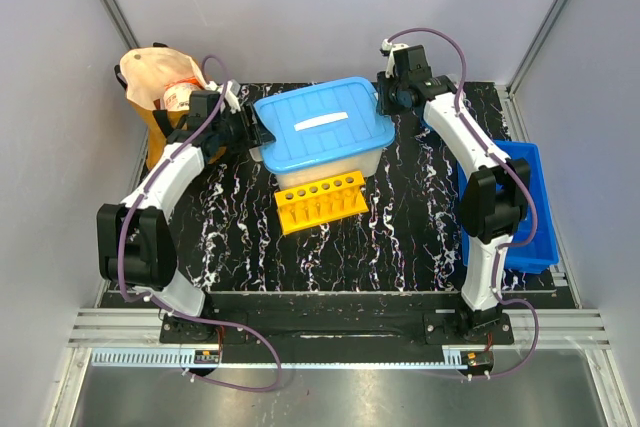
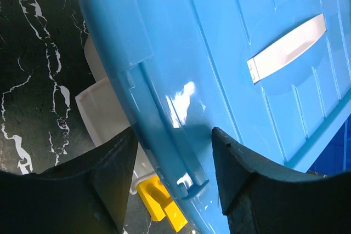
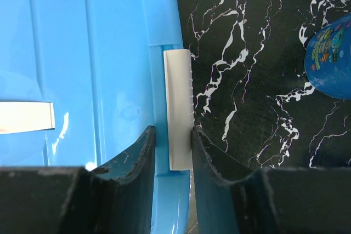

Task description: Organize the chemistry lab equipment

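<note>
A clear storage box with a blue lid stands mid-table. My left gripper is open, its fingers straddling the lid's left rim. The white latch on that side stands swung out from the lid. My right gripper is shut on the white latch at the lid's right edge, one finger on the lid and one outside. A yellow tube rack lies in front of the box. The glasses, tubes, packet and knotted piece are out of view.
A brown cloth bag with items in it stands at the back left, behind my left arm. A blue bin sits at the right edge. A blue printed round object lies on the black marbled mat right of the box.
</note>
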You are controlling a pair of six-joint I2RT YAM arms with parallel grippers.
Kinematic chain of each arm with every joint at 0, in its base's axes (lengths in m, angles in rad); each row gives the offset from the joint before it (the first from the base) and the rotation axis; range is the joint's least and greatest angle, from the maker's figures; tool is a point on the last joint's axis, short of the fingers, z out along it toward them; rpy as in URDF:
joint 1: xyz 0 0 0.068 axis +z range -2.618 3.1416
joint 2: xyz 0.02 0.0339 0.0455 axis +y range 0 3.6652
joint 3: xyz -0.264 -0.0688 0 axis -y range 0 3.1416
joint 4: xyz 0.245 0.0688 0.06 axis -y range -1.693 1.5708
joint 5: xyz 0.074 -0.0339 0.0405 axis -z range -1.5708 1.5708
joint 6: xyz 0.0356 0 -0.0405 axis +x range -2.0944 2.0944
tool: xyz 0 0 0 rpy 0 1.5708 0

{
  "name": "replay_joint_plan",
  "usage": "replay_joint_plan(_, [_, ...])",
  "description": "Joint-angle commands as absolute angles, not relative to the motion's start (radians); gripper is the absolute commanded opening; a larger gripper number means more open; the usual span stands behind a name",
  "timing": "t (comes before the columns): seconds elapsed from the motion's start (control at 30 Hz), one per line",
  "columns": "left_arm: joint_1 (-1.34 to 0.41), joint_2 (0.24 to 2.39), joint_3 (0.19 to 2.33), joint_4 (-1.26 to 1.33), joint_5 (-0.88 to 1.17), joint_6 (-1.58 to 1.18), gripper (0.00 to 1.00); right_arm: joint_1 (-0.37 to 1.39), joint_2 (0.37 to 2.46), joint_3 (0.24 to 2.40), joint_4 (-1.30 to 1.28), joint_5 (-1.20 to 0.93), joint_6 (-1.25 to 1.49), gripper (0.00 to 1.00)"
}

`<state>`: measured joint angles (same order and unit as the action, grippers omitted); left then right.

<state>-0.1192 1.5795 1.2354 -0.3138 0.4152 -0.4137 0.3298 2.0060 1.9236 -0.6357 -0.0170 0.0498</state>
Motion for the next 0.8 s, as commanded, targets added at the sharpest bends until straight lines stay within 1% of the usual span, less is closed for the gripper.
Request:
replay_joint_plan(0.0, [-0.135,1.591,1.282,-0.4,0.374,-0.356,0.63,0.367,2.014,1.885,-0.749,-0.02,0.037,0.01])
replay_joint_plan(0.1, [-0.135,1.568,1.324,-0.439,0.345,-0.334,0.7,0.367,2.017,1.884,-0.749,0.023,0.046,0.03])
replay_joint_plan(0.17, [-0.135,1.551,1.342,-0.46,0.328,-0.318,0.79,0.367,2.025,1.882,-0.75,0.031,0.046,0.03])
replay_joint_plan(0.23, [-0.133,1.537,1.354,-0.483,0.296,-0.307,0.92,0.367,2.028,1.881,-0.75,0.031,0.041,0.04])
replay_joint_plan(0.27, [-0.135,1.525,1.353,-0.485,0.285,-0.302,0.93,0.367,2.028,1.879,-0.75,0.034,0.041,0.04])
replay_joint_plan(0.4, [-0.124,1.494,1.315,-0.462,0.271,-0.288,0.95,0.367,2.028,1.875,-0.749,0.029,0.043,0.04])
replay_joint_plan(0.53, [-0.086,1.468,1.26,-0.419,0.362,-0.311,0.95,0.367,2.028,1.868,-0.747,0.029,0.038,0.04])
replay_joint_plan(0.77, [-0.066,1.416,1.122,-0.249,0.541,-0.416,0.96,0.367,2.02,1.867,-0.739,0.015,0.034,0.04])
